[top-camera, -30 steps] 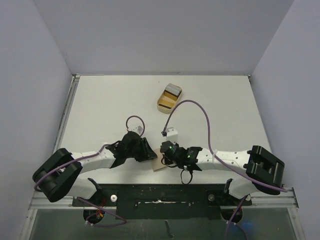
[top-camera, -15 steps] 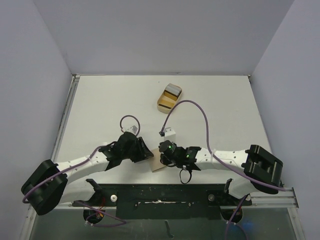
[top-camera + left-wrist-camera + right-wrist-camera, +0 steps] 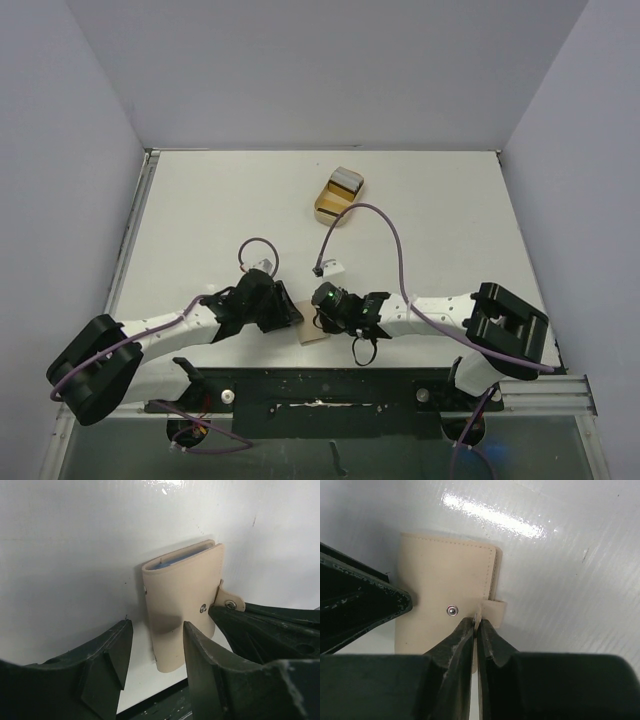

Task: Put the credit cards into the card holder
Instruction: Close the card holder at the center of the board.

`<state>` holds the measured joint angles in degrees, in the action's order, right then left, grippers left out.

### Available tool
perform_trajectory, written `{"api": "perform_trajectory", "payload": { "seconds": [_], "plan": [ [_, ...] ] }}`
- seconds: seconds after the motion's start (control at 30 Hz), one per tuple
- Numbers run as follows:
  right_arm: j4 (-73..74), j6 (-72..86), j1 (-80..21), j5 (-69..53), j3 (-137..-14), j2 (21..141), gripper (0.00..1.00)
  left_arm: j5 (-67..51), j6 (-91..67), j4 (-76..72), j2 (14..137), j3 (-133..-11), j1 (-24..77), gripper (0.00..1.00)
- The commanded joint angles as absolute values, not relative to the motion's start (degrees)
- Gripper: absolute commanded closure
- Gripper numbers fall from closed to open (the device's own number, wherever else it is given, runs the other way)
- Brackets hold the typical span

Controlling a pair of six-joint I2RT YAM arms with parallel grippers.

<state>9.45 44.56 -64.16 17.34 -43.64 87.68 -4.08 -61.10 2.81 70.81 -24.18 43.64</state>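
Down by the near edge of the white worktop (image 3: 200, 200), finds the card holder (image 3: 182, 605) lying flat and folded shut, between the two wrists in the overhead view. Shows a blue card edge (image 3: 180, 558) peeking out at the holder's far end. Pinches the strap tab (image 3: 492, 611) with the right fingers (image 3: 462, 640), pressed together on the thin tan flap just beside the round snap button (image 3: 451, 610). Leaves the tab unfastened, sticking out past the holder's side and off the button. Spreads the left fingers (image 3: 112, 652) apart, low over the worktop, one on each side of the holder's near end. Shows a strip of bare worktop between the holder and one of those fingers. Cannot tell whether the other one, overlapping the holder's lower corner in the wrist view, touches it. Farther back, well apart from both arms, shows a tan rounded tray (image 3: 325, 210) with grey-white cards (image 3: 347, 182) lying at its far end.
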Motion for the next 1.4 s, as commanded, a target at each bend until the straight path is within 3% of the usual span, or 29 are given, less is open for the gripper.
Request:
{"api": "perform_trajectory", "payload": {
  "seconds": [0.0,0.17,0.43,0.97,1.23,1.37],
  "plan": [
    [10.9,45.6,-64.2,17.5,-46.8,89.4,0.93,-2.7,-60.6,1.3,71.1,-24.2,43.2,0.55],
    [11.3,45.4,-64.3,17.6,-47.6,89.2,0.93,-3.7,-60.3,-0.5,72.5,-23.7,43.2,0.53],
    [8.1,44.3,-64.2,14.3,-47.7,86.6,0.88,-0.3,-61.4,4.8,75.1,-25.1,43.4,0.65],
    [4.0,43.7,-61.9,12.3,-47.4,87.6,0.87,-0.5,-61.9,3.8,74.9,-24.8,43.9,0.71],
    [2.0,43.6,-59.9,6.5,-46.6,84.8,0.70,0.1,-61.8,4.4,74.7,-24.9,43.9,0.71],
    [2.5,44.5,-58.6,5.5,-44.7,80.5,0.69,0.4,-61.4,4.9,74.8,-25.3,43.9,0.72]
  ]
}}
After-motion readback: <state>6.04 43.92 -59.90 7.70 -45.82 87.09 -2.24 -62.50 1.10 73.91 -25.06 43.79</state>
